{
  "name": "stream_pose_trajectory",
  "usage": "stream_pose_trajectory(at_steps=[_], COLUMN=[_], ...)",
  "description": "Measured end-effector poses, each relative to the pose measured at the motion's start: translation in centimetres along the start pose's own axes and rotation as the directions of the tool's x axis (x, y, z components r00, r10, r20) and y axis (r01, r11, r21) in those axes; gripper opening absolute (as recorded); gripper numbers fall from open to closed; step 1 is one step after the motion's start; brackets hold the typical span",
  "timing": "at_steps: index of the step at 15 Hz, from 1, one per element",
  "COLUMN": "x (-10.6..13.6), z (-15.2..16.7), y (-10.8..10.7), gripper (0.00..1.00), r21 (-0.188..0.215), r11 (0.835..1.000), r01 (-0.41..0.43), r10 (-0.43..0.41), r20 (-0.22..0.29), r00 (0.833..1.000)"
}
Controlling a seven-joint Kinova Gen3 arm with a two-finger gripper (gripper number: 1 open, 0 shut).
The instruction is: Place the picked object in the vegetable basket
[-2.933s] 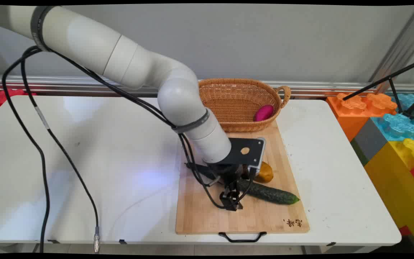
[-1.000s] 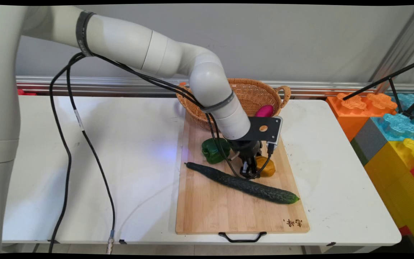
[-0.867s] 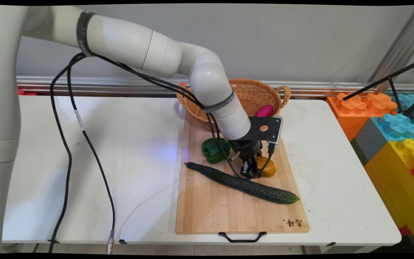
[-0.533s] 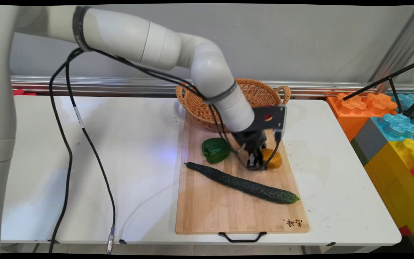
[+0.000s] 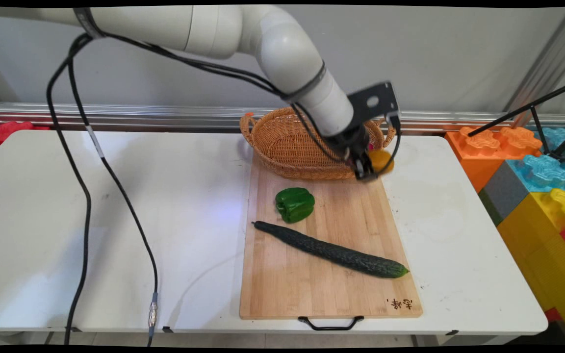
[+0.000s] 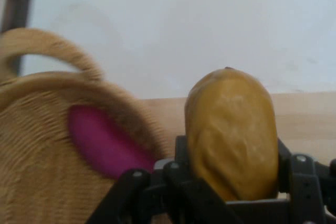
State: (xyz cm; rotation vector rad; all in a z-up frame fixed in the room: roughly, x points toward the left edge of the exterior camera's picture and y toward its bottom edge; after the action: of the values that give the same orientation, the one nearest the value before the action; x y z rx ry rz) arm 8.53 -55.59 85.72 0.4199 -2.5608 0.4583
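While clamped on the yellow fruit [image 6: 231,135], hand [image 5: 365,169] hangs just by the basket [image 5: 287,142] rim, pink thing [image 6: 102,140] inside. Could slip out: round, shallow grip.

The basket [image 5: 292,147] is woven wicker; beside it, a pale matt wooden board [image 5: 329,274] carries a glossy green pepper [image 5: 295,204].
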Motion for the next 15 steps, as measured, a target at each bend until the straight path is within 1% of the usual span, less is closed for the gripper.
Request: stream_pose_trajectory(at_steps=[2, 4, 6, 7, 9, 11, 12, 13, 15], x=[0.1, -0.1, -0.3, -0.5, -1.2, -2.2, -2.6, -2.9, -3.7], z=[-0.2, -0.3, 0.0, 0.4, 1.7, 3.5, 4.4, 5.0, 6.9], y=[-1.1, -2.7, -3.9, -4.8, -6.0, -6.8, -7.0, -7.1, -7.4], gripper=[0.00, 0.00, 0.00, 0.00, 0.00, 0.00, 0.00, 0.00, 0.00], r21=[0.044, 0.107, 0.154, 0.187, 0.231, 0.256, 0.263, 0.267, 0.275], r11=[0.998, 0.987, 0.974, 0.959, 0.931, 0.902, 0.890, 0.883, 0.861], r01=[0.048, 0.116, 0.168, 0.211, 0.284, 0.348, 0.371, 0.386, 0.427], r10=[-0.048, -0.116, -0.169, -0.213, -0.288, -0.357, -0.382, -0.398, -0.443], r20=[0.000, -0.002, -0.006, -0.011, -0.015, -0.013, -0.011, -0.010, -0.006], r00=[0.999, 0.993, 0.986, 0.977, 0.957, 0.934, 0.924, 0.917, 0.897])
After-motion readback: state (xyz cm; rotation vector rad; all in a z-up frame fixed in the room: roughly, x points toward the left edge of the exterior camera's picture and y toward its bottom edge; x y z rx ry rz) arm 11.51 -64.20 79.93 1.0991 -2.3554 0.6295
